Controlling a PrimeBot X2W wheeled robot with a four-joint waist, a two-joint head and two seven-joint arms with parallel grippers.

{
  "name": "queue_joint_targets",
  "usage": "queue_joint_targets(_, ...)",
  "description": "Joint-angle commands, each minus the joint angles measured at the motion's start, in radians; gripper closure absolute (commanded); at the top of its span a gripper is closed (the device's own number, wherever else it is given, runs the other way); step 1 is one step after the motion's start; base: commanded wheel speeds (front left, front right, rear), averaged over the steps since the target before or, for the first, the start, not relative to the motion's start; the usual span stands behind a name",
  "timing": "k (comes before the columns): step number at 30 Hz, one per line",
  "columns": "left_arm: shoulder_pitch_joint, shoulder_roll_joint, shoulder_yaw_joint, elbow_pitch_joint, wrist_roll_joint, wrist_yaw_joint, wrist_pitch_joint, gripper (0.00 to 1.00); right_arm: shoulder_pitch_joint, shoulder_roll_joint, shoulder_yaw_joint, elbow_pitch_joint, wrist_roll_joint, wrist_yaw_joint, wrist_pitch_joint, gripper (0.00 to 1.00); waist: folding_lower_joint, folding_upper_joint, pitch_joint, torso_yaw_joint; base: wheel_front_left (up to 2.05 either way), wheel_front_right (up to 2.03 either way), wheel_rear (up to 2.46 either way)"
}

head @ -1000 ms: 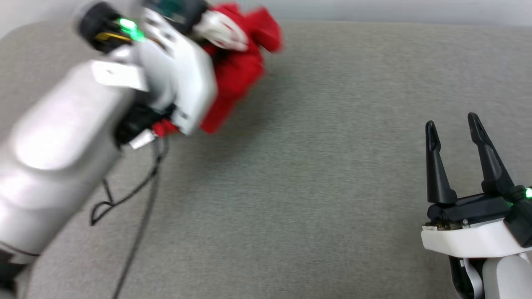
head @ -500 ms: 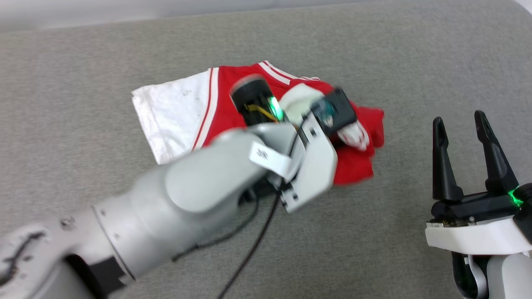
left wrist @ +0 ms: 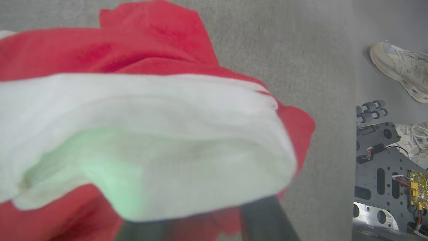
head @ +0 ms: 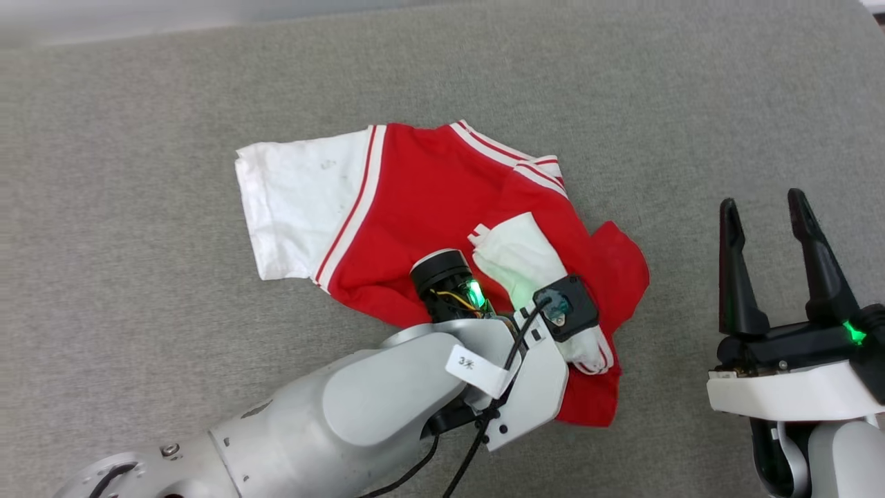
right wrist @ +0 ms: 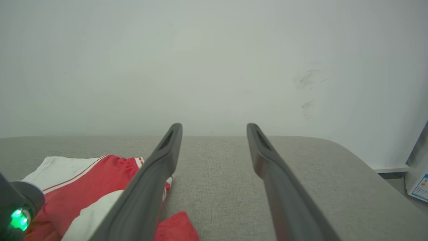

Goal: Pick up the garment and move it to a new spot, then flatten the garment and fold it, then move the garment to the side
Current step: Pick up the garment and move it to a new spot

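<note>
Garment (head: 429, 200), rumpled, at the middle of the grey padded bench (head: 138, 311), one white sleeve flat, the other folded over the red body. Left gripper (left wrist: 204, 226) at the folded sleeve; whether it pinches cannot be told. Right gripper (head: 760, 200), fingers spread, empty, toward the bench's right edge.

The left arm (head: 373, 408) reaches forward, wrist (head: 532, 377) bent downward, left end effector (left wrist: 200, 226) mostly hidden; right end effector (head: 760, 200) points level ahead, fingers (head: 736, 283) spread wide.
</note>
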Motion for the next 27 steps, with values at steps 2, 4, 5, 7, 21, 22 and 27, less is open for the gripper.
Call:
queue_joint_targets(2,-0.021,-0.01,0.006,0.049,-0.023,0.0,-0.15,0.0,0.022,0.002,0.0,0.012,-0.014,-0.001,-0.002,0.0,0.0,0.0,-0.059,0.03,0.0,0.0,0.0)
queue_joint_targets(4,-0.022,-0.014,0.016,0.086,-0.024,0.0,-0.231,0.0,0.035,0.002,-0.003,0.017,-0.019,-0.001,-0.002,0.0,0.0,0.0,-0.092,0.044,0.0,0.0,0.0)
queue_joint_targets(5,-0.019,-0.014,0.028,0.102,-0.02,0.003,-0.27,0.0,0.043,0.002,-0.005,0.018,-0.021,-0.001,-0.002,0.0,0.0,0.0,-0.108,0.052,0.0,0.0,0.0)
queue_joint_targets(7,0.002,-0.013,0.049,0.126,-0.016,0.019,-0.34,0.0,0.062,0.002,-0.008,0.02,-0.028,-0.001,-0.003,0.0,0.0,0.0,-0.138,0.067,0.0,0.0,0.0)
queue_joint_targets(21,0.211,0.153,0.267,0.052,0.013,0.339,-0.662,0.0,0.162,0.002,-0.025,0.038,-0.038,-0.001,-0.002,0.0,0.0,0.0,-0.277,0.172,0.0,0.0,0.0)
queue_joint_targets(22,0.237,0.166,0.294,0.032,0.02,0.37,-0.665,0.0,0.167,0.002,-0.025,0.04,-0.039,-0.001,-0.002,0.0,0.0,0.0,-0.284,0.177,0.0,0.0,0.0)
queue_joint_targets(27,0.41,0.218,0.469,-0.123,0.118,0.5,-0.668,0.0,0.187,0.002,-0.029,0.048,-0.043,-0.001,-0.002,0.0,0.0,0.0,-0.312,0.203,0.0,0.0,0.0)
